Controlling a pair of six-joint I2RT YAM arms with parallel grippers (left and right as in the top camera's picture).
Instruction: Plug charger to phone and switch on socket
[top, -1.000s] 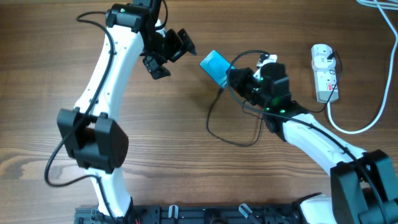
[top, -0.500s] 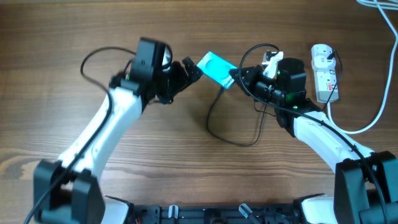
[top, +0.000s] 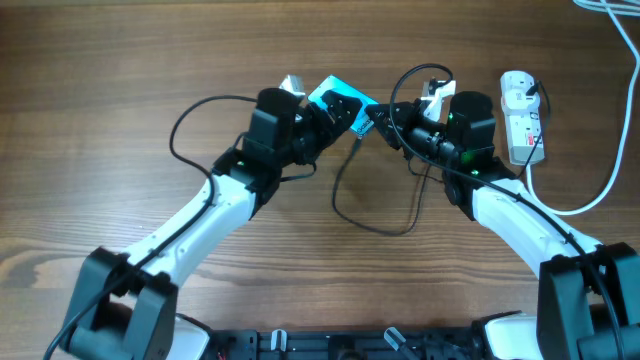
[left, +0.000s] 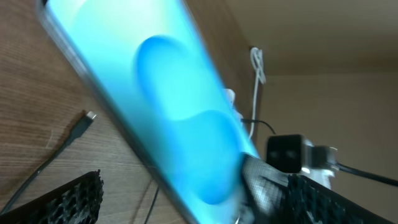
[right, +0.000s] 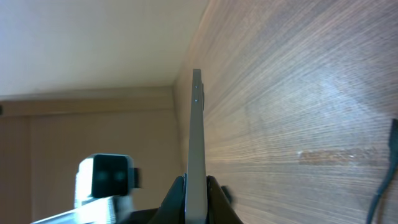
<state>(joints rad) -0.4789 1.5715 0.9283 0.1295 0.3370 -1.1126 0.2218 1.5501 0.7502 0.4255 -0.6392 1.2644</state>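
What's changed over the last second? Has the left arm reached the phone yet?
The left end effector swung right, in to the phone; its jaws are now open around it, not visibly clamped. The right end effector shifted the phone slightly up-left and stays shut on its edge. The cable and socket are unchanged, and the plug is still unconnected.

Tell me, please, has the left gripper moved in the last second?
Yes. The left gripper has swung right, up to the phone, nearer the fixed socket strip.
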